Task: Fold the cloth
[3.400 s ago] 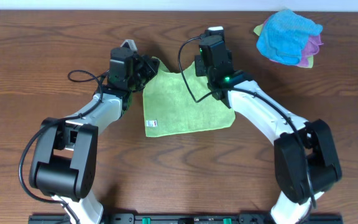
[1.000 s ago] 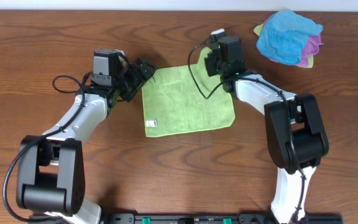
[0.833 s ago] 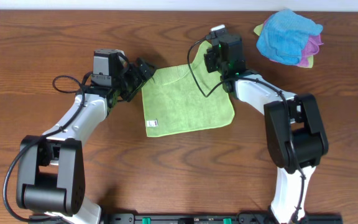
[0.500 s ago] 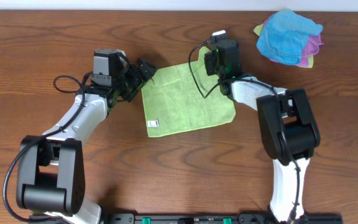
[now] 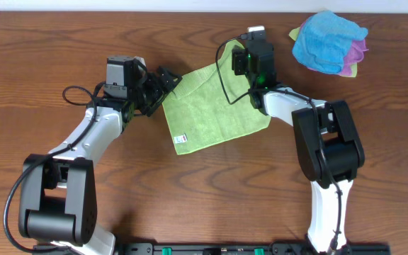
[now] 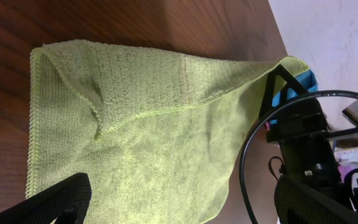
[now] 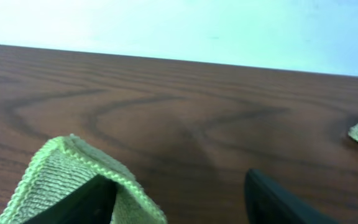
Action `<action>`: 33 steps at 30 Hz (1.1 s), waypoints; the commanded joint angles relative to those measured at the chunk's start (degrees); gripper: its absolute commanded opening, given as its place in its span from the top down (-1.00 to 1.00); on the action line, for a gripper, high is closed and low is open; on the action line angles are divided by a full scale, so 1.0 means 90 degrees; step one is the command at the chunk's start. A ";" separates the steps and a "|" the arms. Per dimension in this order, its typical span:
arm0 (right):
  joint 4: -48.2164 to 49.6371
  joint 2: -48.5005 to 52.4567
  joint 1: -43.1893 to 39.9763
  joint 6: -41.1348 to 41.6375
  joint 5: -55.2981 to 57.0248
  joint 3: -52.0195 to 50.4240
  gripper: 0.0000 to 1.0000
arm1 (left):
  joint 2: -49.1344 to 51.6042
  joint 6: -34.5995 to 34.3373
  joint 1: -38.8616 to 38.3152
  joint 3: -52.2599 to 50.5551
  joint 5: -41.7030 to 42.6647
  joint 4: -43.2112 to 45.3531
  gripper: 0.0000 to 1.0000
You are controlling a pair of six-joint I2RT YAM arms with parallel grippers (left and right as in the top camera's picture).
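Observation:
The lime-green cloth (image 5: 218, 106) lies skewed on the wooden table, with its white tag (image 5: 182, 139) at the near left edge. In the left wrist view the cloth (image 6: 154, 124) spreads out flat, with a folded ridge near its left side. My left gripper (image 5: 167, 79) sits at the cloth's left corner, open, with the cloth under its spread fingers (image 6: 55, 202). At the far right corner my right gripper (image 5: 248, 55) is open. That corner of the cloth (image 7: 61, 174) is raised and lies behind one of its fingers (image 7: 86, 202); the other finger stands apart.
A pile of blue and purple cloths (image 5: 329, 41) lies at the far right of the table. A black cable (image 6: 247, 155) loops off the right arm beside the cloth. The table's far edge meets a white wall (image 7: 179, 25).
My right gripper's jaws have opened and it has moved toward the far edge. The cloth has swung round, its far right corner dragged further away. The left arm has moved a little.

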 commanded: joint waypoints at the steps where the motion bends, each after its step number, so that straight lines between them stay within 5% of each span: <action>1: -0.0204 -0.0010 0.0032 0.0345 0.0316 0.0063 -0.48 | -0.0061 -0.0029 -0.0019 0.0102 0.0279 0.0002 -0.93; 8: -0.2460 -0.0993 0.0112 0.0882 -0.0248 0.0063 -0.99 | -0.0078 -0.0032 0.0367 0.0104 0.0746 -0.0010 -0.93; 16: -0.4114 -0.2450 0.0109 0.1717 -0.0658 0.0063 -0.99 | -0.0143 0.0027 0.0770 0.0102 0.1241 -0.0690 -0.91; 25: -0.6892 -0.3189 -0.0469 0.1872 -0.1984 0.0061 -0.99 | -0.0556 0.0673 0.0957 -0.0104 0.1290 -0.2890 -0.93; 33: -0.7519 -0.3186 -0.1141 0.1870 -0.3106 -0.0243 -0.98 | -0.0797 -0.0027 0.0894 -0.1508 0.1627 -0.1991 -0.91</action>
